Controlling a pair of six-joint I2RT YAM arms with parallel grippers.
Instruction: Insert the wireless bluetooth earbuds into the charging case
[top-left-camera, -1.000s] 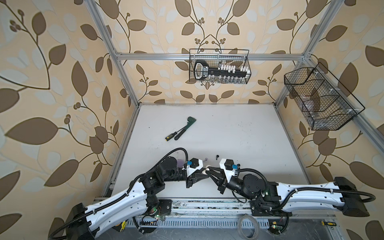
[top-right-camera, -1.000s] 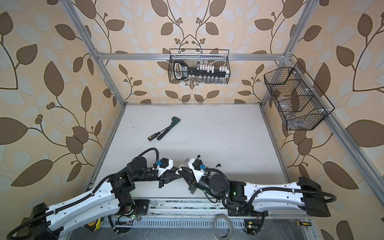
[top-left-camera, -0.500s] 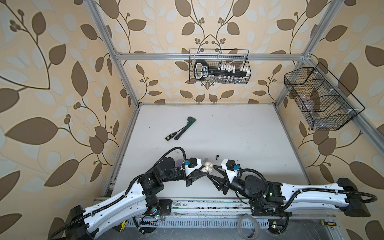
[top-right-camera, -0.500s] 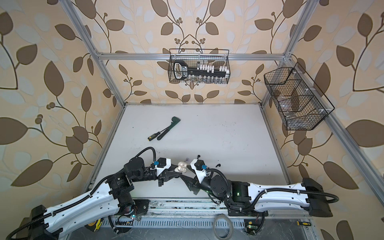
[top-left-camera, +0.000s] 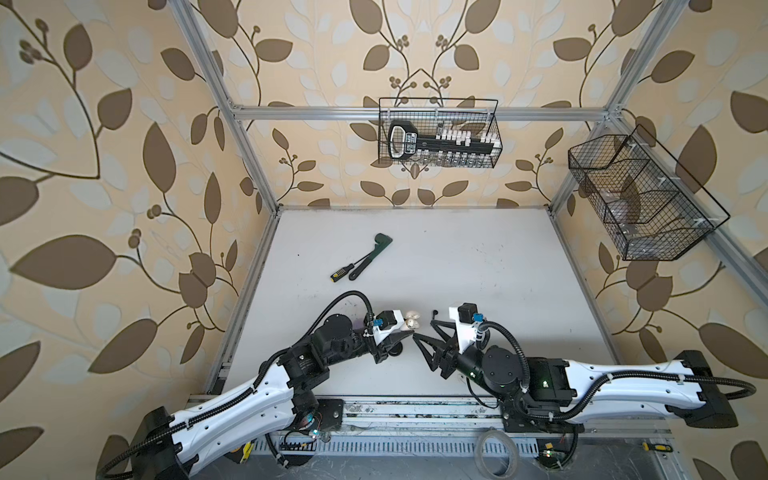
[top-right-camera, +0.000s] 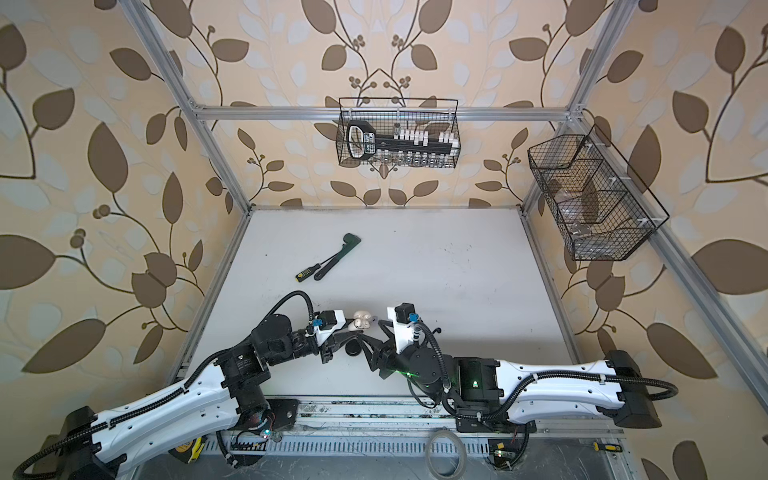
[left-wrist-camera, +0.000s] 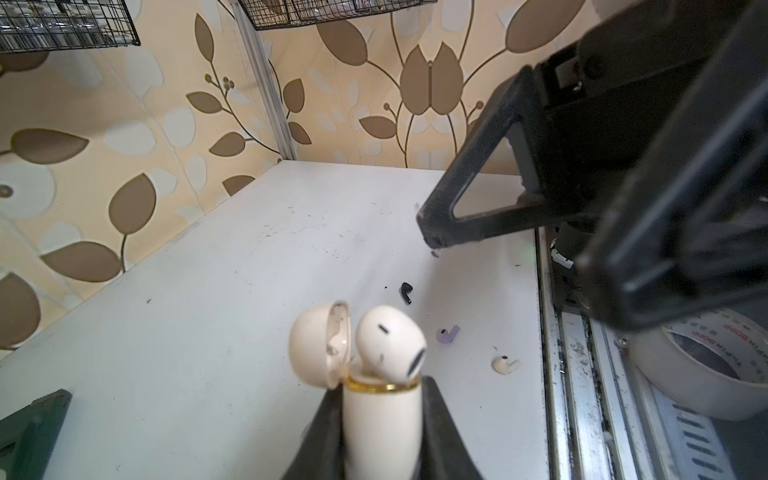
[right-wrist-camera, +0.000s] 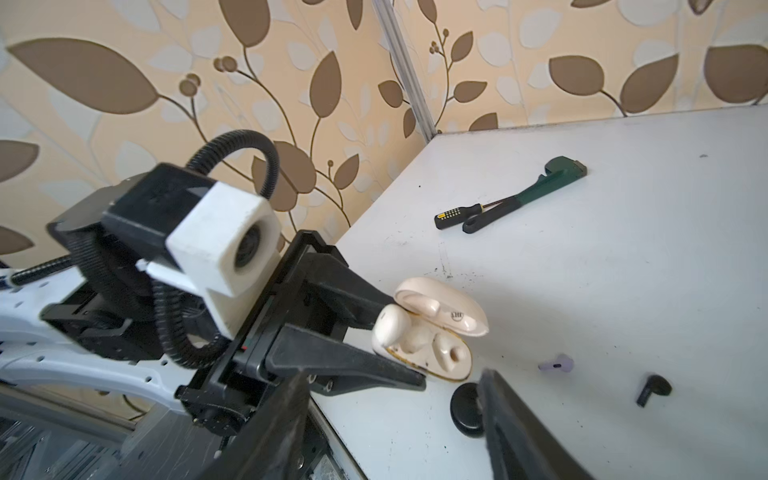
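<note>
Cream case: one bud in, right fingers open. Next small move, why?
Probably close the right gripper and press the standing cream earbud down into its slot: the fingers are empty, and the earbud still sits high in the cream case in the left gripper.

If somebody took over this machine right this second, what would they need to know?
Left gripper: shut on the open cream case.
Right gripper: open, empty, beside the case.
Done: one cream earbud stands in a slot, perhaps not fully seated.
To do: second slot is empty; a loose cream earbud, a lavender earbud and a black earbud lie on the table.
</note>
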